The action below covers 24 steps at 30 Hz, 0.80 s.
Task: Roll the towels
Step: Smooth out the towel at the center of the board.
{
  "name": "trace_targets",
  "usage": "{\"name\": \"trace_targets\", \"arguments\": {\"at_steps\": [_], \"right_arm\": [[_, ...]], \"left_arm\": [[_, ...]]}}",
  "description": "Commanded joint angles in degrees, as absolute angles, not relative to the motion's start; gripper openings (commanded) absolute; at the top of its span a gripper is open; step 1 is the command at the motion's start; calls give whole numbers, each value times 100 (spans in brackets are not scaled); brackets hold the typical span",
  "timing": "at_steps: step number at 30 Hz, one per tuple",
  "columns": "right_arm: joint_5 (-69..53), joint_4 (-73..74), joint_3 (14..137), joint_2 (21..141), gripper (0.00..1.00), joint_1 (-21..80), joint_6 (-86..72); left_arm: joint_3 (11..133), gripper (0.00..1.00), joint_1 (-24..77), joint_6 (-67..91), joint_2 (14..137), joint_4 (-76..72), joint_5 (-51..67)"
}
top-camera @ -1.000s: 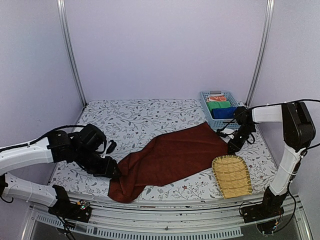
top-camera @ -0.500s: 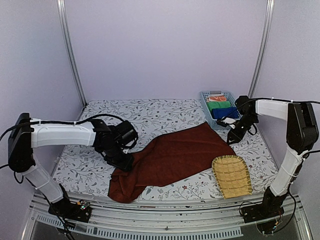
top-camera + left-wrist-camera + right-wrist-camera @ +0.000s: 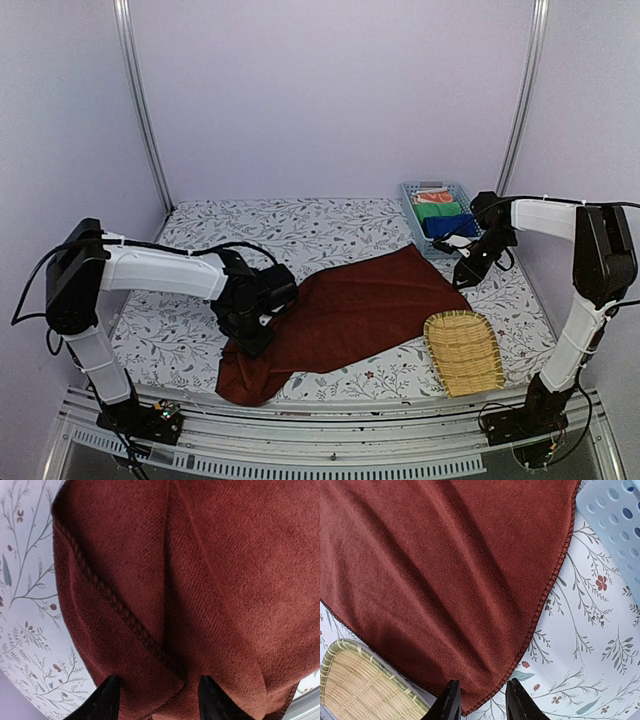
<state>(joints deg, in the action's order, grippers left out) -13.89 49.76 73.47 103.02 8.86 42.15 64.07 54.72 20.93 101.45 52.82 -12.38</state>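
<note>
Lying flat across the flower-printed table [image 3: 250, 235], the reddish-brown towel [image 3: 350, 315] shows no roll begun. It stretches slantwise from the near left to the far right. Its near-left end is bunched and doubled over, with a braided hem running along the fold in the left wrist view. The royal blue towel [image 3: 448, 226] sits as a snug bundle in the blue basket [image 3: 437, 186] at the far right, next to a green cloth [image 3: 437, 210] and an orange-red cloth [image 3: 432, 197]. By my reckoning half the job looks done, and the brown towel is all yet to do.

The left gripper [image 3: 155, 695] hangs over the bunched end, jaws apart astride the folded hem and clasping nothing. The right gripper [image 3: 482, 695] stands at the towel's far-right corner, near the basket. Its jaws are likewise apart and empty, with the stitched edge just ahead of them. A woven bamboo tray [image 3: 465, 352] lies just beside the towel's near-right edge.
</note>
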Motion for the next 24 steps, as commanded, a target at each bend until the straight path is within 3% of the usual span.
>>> {"name": "trace_targets", "arguments": {"at_steps": [1,13,19,24], "right_arm": [[-1544,5019,7442,10353,34,878,4134],[-1600,4967,7375,10373,34,878,4071],[-1622,4949,7319,10367,34,879,4061],[-1677,4931,7308,10400,34,879,4027]], "left_arm": [[6551,56,5528,1995,10177,5478,-1716],[6662,50,5419,2140,9849,5709,-2402],[6443,49,5424,1668,9614,5077,-822],[6484,36,5383,1744,9793,5119,-825]]}}
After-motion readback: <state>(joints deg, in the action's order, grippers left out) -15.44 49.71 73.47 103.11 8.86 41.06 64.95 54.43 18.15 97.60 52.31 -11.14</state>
